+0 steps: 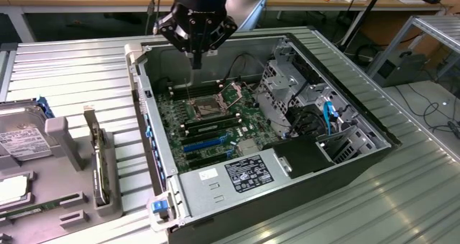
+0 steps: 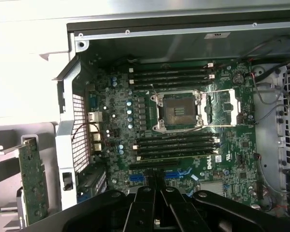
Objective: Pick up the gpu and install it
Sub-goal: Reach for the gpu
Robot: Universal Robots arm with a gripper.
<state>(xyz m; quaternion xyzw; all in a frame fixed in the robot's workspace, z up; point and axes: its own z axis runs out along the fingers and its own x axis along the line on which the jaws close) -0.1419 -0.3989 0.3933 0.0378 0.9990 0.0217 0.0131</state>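
Exterior view: your claw (image 1: 195, 61) hangs closed and empty over the open case (image 1: 147, 120), upper centre; the gpu (image 1: 100, 163) stands on edge at lower left, long axis running up the frame. Wrist view: the gpu (image 2: 31, 181) stands outside the case wall, apart from your claw (image 2: 154, 203).

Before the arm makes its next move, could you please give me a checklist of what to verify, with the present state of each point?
1. The pincer is empty: ok, shut on nothing.
2. The pincer is open for a grasp: not ok.
3. The gpu stands on edge outside the computer case: ok.
4. The pincer is above the gpu: not ok, it hangs over the motherboard.
5. The blue slots are free of cards: ok.
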